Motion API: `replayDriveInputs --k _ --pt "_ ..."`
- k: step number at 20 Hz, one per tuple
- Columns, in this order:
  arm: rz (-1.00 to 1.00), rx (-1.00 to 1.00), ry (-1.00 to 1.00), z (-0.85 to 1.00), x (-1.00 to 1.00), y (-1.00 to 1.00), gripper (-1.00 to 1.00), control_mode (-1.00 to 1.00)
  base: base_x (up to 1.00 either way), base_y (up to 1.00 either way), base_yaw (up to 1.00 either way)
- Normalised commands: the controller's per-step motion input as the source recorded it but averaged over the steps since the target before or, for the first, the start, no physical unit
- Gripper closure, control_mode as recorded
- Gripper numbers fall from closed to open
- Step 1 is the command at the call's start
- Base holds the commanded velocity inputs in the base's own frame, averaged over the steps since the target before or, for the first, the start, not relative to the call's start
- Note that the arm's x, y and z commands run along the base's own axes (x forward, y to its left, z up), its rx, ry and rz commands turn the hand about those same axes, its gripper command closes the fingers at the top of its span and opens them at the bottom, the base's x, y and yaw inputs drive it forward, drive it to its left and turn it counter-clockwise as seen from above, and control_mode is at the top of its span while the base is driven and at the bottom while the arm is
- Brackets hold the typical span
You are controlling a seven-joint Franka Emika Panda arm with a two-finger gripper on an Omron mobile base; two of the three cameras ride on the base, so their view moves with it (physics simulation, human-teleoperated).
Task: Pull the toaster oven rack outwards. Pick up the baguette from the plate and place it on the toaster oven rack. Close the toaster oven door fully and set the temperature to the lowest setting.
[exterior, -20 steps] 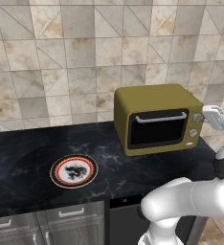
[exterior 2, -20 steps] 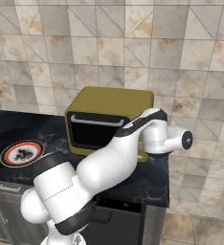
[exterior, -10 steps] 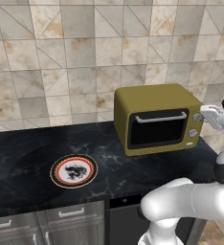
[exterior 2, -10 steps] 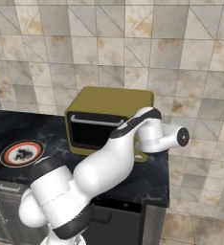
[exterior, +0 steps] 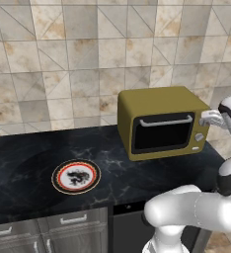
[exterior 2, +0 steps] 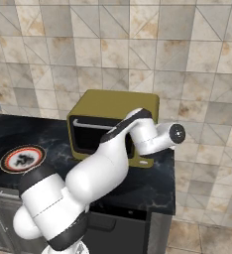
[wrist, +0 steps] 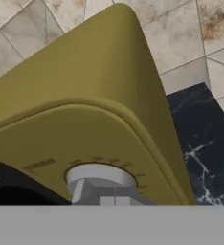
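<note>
Pressing against a toaster oven (exterior: 162, 123) knob (wrist: 100, 178) (door (exterior: 163, 134) closed): gripper (exterior: 206, 118).

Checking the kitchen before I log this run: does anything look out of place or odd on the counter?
Nothing stands out. The toaster oven sits square with its door shut, the plate lies flat and bare, and the gripper, shut, is at the upper knob.

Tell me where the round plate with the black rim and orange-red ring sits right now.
The round black-rimmed plate lies flat on the dark marble counter, near its front edge, left of the olive-yellow toaster oven and apart from it.
</note>
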Motion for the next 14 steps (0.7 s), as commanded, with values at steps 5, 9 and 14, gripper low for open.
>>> replayDriveInputs --k 5,9,14 --pt "0.05 -0.36 -0.05 0.66 0.41 0.74 1.00 -1.00 0.00 0.00 0.00" --pt "0.05 -0.42 -0.02 0.56 0.42 0.81 1.00 -1.00 0.00 0.00 0.00" --pt "0.03 -0.41 0.00 0.49 0.42 0.76 1.00 -1.00 0.00 0.00 0.00"
